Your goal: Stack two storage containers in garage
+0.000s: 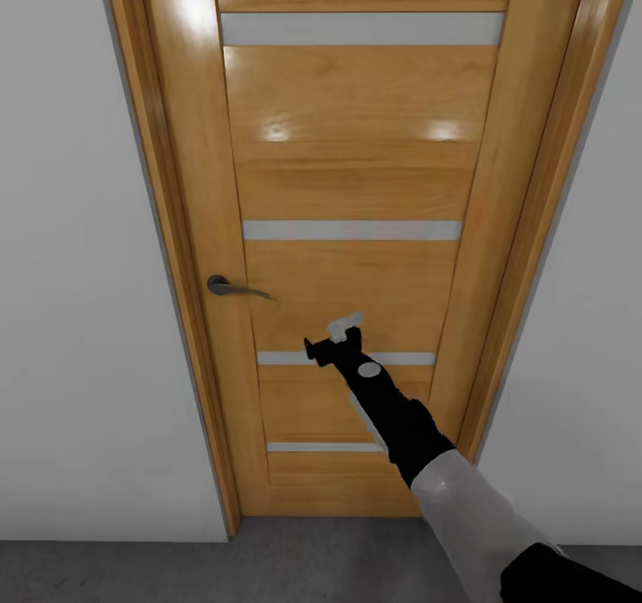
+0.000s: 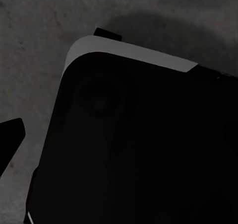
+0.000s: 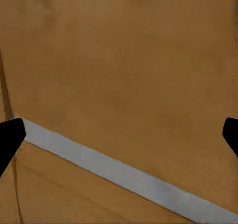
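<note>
Because the right gripper (image 1: 332,342) reaches toward the middle of the wooden door (image 1: 357,184), well to the side of the handle (image 1: 234,288), it could press the panel instead of catching the lever. The right arm stretches forward, fingers spread and empty. I cannot tell the left gripper's state; no storage container is visible here.

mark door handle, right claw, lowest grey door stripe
door handle (image 1: 234,288), head view, on the lever.
right claw (image 1: 332,335), head view, between its fingertips.
lowest grey stripe (image 1: 323,447), head view, mid-stripe.
</note>
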Available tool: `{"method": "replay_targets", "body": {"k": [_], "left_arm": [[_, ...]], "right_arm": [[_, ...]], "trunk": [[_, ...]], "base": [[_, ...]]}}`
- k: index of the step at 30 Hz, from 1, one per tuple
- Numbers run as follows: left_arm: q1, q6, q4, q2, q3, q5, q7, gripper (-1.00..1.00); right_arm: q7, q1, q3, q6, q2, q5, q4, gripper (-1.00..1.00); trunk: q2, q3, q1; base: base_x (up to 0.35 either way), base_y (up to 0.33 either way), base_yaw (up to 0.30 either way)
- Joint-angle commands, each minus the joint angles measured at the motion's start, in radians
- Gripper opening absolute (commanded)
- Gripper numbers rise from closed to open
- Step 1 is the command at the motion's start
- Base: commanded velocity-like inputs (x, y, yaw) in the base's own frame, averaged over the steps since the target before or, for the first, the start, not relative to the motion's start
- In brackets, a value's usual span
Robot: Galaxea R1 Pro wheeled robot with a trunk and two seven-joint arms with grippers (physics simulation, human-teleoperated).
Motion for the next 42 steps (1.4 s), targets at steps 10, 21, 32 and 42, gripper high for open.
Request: {"method": "replay_targets", "body": {"k": [10,21,32,42], "left_arm": [[0.000,0.000,0.005,0.000,0.002,0.000,-0.010,1.00],[0.000,0.000,0.005,0.000,0.003,0.000,-0.010,1.00],[0.000,0.000,0.005,0.000,0.003,0.000,-0.010,1.00],[0.000,0.000,0.007,0.000,0.000,-0.001,-0.010,1.00]], "right_arm": [[0.015,-0.048,0.234,-0.112,0.000,-0.095,0.119,1.00],[0.069,-0.049,0.244,-0.117,0.000,-0.084,0.124,1.00],[0.070,-0.049,0.248,-0.121,0.000,-0.081,0.127,1.00],[0.052,-0.130,0.248,-0.120,0.000,-0.081,0.265,1.00]], "trunk": [[-0.001,-0.001,0.000],[-0.001,-0.001,0.000],[-0.001,-0.001,0.000],[-0.001,-0.001,0.000]], "base": [[0.172,0.000,0.000],[0.313,0.000,0.000],[0.316,0.000,0.000],[0.316,0.000,0.000]]}}
